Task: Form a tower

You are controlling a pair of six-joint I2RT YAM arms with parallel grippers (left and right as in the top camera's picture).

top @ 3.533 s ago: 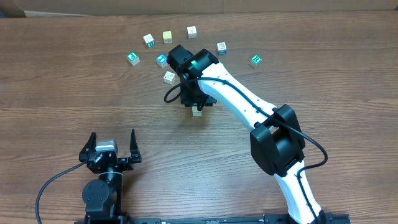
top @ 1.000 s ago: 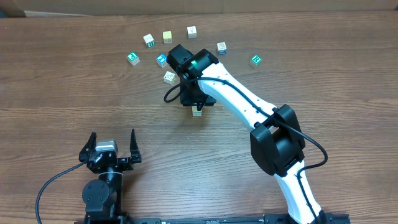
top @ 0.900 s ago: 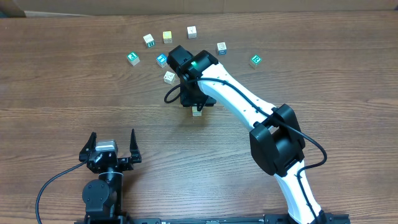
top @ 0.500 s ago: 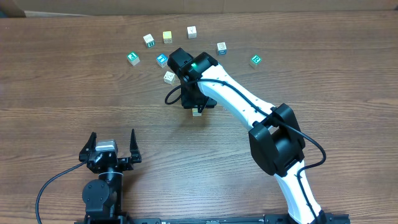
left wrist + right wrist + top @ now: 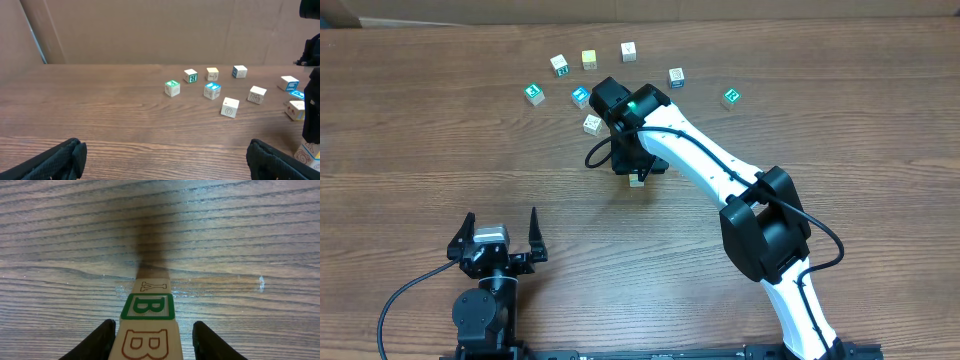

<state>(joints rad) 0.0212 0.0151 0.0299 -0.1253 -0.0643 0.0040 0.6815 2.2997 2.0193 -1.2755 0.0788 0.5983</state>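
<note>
The right arm has white links with big black joints, a small green light near its wrist and a thin black cable along it. The left arm is all black, with a grey block at the black left hand and one black cable.

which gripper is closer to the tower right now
Right. The right gripper is directly over the tower, with its jaws on either side of the top. The left gripper rests open near the front edge of the table, well away from the stack.
</note>
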